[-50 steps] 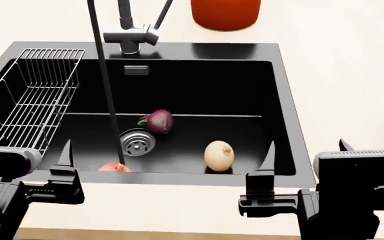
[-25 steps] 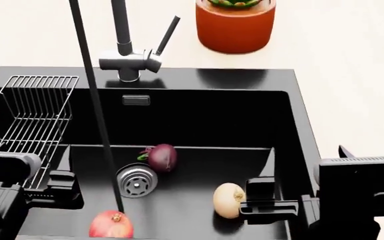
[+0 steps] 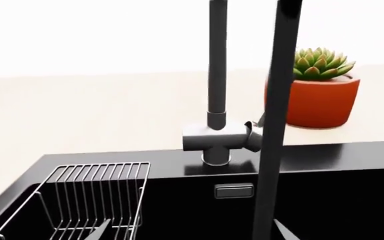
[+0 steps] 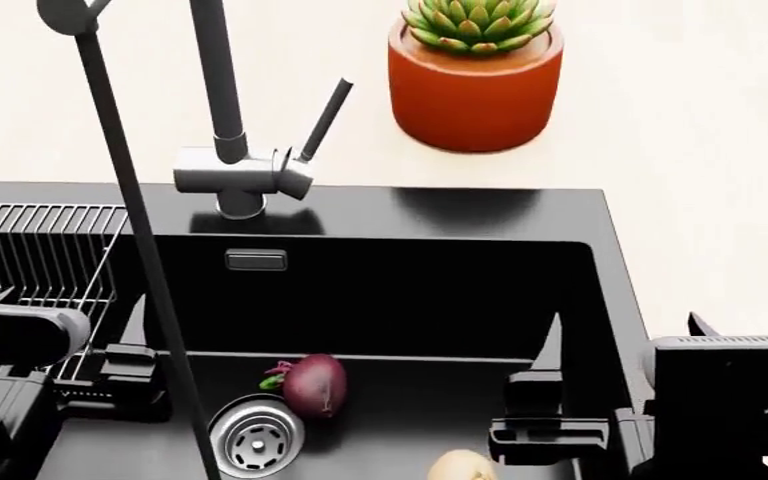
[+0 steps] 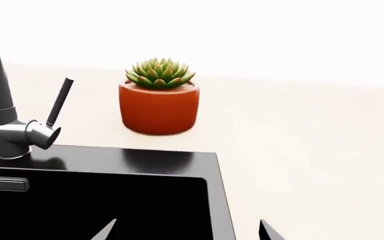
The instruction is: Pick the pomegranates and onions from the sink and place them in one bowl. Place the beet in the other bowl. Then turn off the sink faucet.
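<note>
Head view: the beet (image 4: 315, 385) rests on the floor of the black sink (image 4: 411, 290), just beside the round steel drain strainer (image 4: 255, 441), its pink-green stem tuft pointing toward the wire rack (image 4: 40, 262). It looks firm and dense, a smooth round root likely to roll or squirt out of a loose pinch, so a hold across its widest middle, clear of the tuft, seems safest. An onion (image 4: 462, 466) shows only as a pale top at the lower edge of the view, close to the right gripper (image 4: 544, 390); its papery skin may be slippery, and it also wants a hold across the middle. No pomegranate is in sight.

The beet lies between the two grippers, somewhat nearer the left gripper (image 4: 128, 345), which hangs beside the rack. In both wrist views the fingertips stand well apart with nothing between them.

The sink faucet (image 4: 231, 165) rises behind the basin, lever tilted up toward a potted succulent (image 4: 475, 70) on the counter. Neither bowl is visible.
</note>
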Available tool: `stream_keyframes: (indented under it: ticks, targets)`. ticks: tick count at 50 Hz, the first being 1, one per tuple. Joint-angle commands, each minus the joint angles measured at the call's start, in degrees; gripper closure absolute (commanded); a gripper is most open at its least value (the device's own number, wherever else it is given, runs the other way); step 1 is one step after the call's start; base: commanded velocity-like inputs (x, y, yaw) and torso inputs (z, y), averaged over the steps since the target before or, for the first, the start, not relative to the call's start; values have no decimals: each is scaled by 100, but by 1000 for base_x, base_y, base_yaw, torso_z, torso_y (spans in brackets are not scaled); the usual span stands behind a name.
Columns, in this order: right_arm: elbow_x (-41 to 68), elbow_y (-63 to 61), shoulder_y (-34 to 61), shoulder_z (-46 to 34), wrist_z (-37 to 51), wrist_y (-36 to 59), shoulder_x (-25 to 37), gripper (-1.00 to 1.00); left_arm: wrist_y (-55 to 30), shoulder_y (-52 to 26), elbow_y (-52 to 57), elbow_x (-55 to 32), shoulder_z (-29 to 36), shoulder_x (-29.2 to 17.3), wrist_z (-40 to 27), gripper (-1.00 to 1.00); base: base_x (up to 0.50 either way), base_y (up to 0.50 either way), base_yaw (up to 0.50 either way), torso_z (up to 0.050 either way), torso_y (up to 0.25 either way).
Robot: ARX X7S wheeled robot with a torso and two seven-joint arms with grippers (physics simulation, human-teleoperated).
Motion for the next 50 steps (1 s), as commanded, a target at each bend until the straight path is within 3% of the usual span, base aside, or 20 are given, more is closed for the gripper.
stream_keyframes:
  ticks: [1, 3, 9, 19, 31, 50]
  targets:
    - [312, -75, 317, 286, 54, 614, -159, -100, -416, -232, -7, -310, -27, 8, 92, -100, 0, 0, 0, 0, 0]
    - [473, -47, 929, 244, 40, 1008, -137, -100, -863, -629, -104, -534, -190, 155, -11, -100, 0, 0, 0, 0, 0]
    - [582, 908, 2654, -126, -50, 1809, 58, -100, -888, -1482, -883, -396, -86, 134, 78, -100, 0, 0, 0, 0, 0]
    - [430, 2767, 3996, -428, -669, 1154, 299, -100, -660, -3006, -2693, -155, 0, 183, 342, -100, 0, 0, 0, 0, 0]
    - [491, 2369, 2992, -109, -630, 804, 315, -100, 33, -3406, -3950, 219, 267, 117, 564, -100, 0, 0, 0, 0, 0]
    - [460, 2348, 2793, -235, -684, 597, 367, -100, -60, -3119, -3698, 152, 332, 28, 549, -100, 128, 5, 0, 0, 0]
